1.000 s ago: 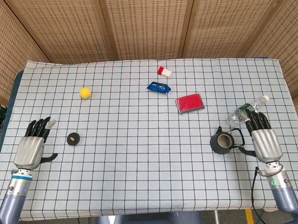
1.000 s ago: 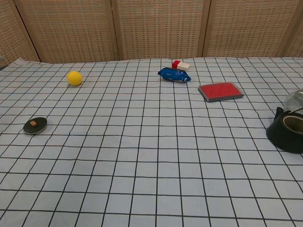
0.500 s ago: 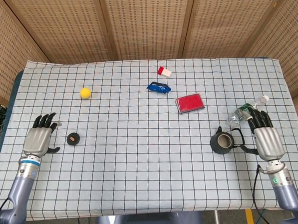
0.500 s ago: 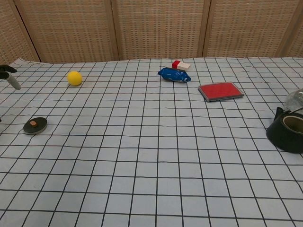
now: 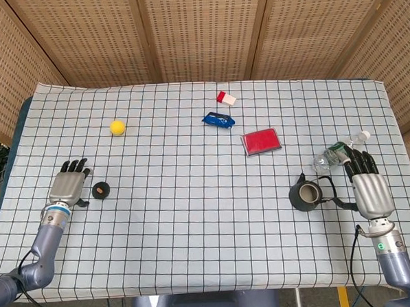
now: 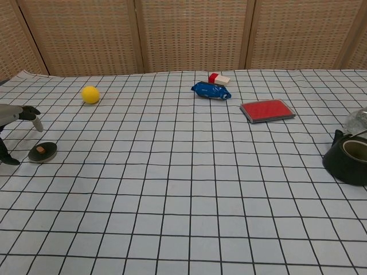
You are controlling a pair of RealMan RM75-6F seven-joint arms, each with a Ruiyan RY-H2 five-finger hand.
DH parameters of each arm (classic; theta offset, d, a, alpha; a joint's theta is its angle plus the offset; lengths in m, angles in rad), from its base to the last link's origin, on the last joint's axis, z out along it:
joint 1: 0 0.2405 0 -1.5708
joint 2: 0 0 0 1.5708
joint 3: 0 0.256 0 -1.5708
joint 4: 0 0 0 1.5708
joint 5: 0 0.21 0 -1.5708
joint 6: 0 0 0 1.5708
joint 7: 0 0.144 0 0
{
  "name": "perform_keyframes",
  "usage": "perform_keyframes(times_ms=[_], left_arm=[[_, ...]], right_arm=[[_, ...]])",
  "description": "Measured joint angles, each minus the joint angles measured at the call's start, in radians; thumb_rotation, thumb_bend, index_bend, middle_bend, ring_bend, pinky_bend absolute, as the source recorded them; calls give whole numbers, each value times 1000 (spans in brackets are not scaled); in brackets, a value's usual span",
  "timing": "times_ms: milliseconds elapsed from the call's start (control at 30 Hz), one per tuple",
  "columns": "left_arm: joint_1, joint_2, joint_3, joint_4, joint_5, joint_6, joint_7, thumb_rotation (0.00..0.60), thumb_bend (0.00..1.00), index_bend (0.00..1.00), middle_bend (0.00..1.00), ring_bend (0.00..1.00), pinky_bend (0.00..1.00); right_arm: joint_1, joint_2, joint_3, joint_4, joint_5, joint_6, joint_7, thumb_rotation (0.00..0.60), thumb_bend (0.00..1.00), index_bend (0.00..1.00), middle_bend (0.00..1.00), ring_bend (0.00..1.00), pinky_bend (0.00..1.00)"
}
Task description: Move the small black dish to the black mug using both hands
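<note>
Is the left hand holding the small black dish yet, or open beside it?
Open beside it. The left hand has its fingers apart, and the small black dish lies flat on the table.

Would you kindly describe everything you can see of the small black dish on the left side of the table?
The small black dish is a round, shallow, dark piece lying flat on the checked cloth, near the table's left edge and in front of the yellow ball. A small orange-brown bit sits in its middle. The left hand is right beside it with fingers apart, not gripping it; whether it touches cannot be told.
</note>
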Motion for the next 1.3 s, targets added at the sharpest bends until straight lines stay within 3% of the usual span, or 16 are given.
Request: perform_keyframes(times_ms=[200,700,900,1300], left_arm=[[-32,-37,1,29,-6,-16,-4,600,185,267,0,0,0],[-51,-50,22,6,-9,5,10,600,188,350,0,0,0],[-58,-47,27,-2,-16,7,13,600,313,418,0,0,0],[-70,-24,25,-64,-4,30,11,600,326,435,0,0,0]], right_arm=[[0,-1,1,1,2,-1,0,600,113,111,0,0,0],[-2,4,0,-5,0,1,6,600,113,111,0,0,0],[-2,6,1,-6,-2,2,10,600,113,111,0,0,0],[-1,7,1,-4,-1,-3,19,600,113,111,0,0,0]])
